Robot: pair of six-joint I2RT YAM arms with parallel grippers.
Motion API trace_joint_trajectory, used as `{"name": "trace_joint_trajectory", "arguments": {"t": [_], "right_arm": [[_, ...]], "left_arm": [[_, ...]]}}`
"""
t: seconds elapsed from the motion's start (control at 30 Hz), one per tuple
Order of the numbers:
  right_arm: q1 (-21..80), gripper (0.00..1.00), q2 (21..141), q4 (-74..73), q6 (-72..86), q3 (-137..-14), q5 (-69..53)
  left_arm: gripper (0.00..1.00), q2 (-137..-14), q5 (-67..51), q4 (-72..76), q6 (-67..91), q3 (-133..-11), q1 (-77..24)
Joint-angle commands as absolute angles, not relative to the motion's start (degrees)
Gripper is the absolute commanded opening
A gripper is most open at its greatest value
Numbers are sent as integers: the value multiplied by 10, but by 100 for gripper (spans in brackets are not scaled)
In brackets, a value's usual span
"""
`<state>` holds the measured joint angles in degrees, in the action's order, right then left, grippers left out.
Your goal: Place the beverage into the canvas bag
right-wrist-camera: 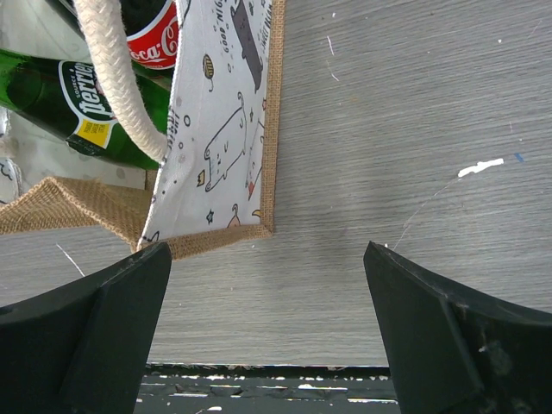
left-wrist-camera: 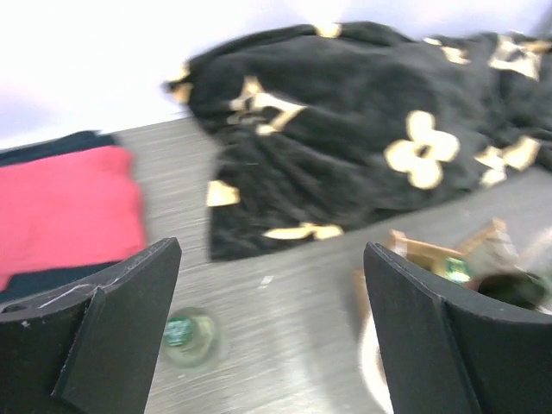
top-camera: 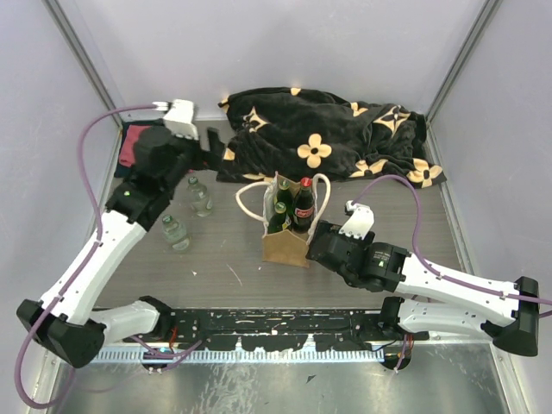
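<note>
We see the canvas bag standing upright at the centre of the overhead view, just below the black flowered blanket. A cola bottle with a red cap stands inside it at the right, and green bottles sit beside it. A white rope handle loops out to the left.

A clear bottle and a second clear bottle stand on the table left of the bag, well apart from it. A red cloth lies at the upper left.

The left gripper hangs at the upper left near the blanket's edge. Its fingers are spread wide, with nothing between them.

The right gripper sits just right of the bag. Its fingers are also spread wide and hold nothing. In its wrist view the bag's printed side fills the upper left. We cannot tell whether the bag's lower corner touches the nearer finger.
</note>
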<state>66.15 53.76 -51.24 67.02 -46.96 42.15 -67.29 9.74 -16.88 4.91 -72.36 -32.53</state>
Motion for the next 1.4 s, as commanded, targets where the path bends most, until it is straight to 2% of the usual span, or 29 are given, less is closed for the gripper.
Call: {"name": "trace_joint_trajectory", "arguments": {"t": [0.0, 0.17, 0.5, 0.83, 1.0, 1.1, 1.17, 1.3, 1.37], "right_arm": [[660, 100, 529, -488, 664, -479, 427], [660, 100, 533, -485, 660, -479, 427], [659, 100, 527, -486, 660, -476, 428], [656, 100, 525, -485, 660, -471, 426], [656, 100, 525, -486, 660, -472, 425], [656, 100, 526, -486, 659, -472, 425], [655, 100, 526, -486, 659, -471, 425], [655, 100, 526, -486, 659, -472, 425], [655, 100, 527, -486, 659, -472, 424]], "left_arm": [[94, -677, 61, -212, 44, -689, -217], [94, -690, 47, -204, 29, -646, -168], [94, -722, 57, -165, 31, -575, -166], [88, -763, 62, -135, 48, -544, -166], [71, -773, 58, -115, 53, -538, -166], [66, -774, 58, -103, 54, -532, -167], [60, -774, 56, -100, 54, -530, -166], [42, -775, 51, -97, 51, -525, -166], [23, -775, 50, -92, 49, -520, -166]]}}
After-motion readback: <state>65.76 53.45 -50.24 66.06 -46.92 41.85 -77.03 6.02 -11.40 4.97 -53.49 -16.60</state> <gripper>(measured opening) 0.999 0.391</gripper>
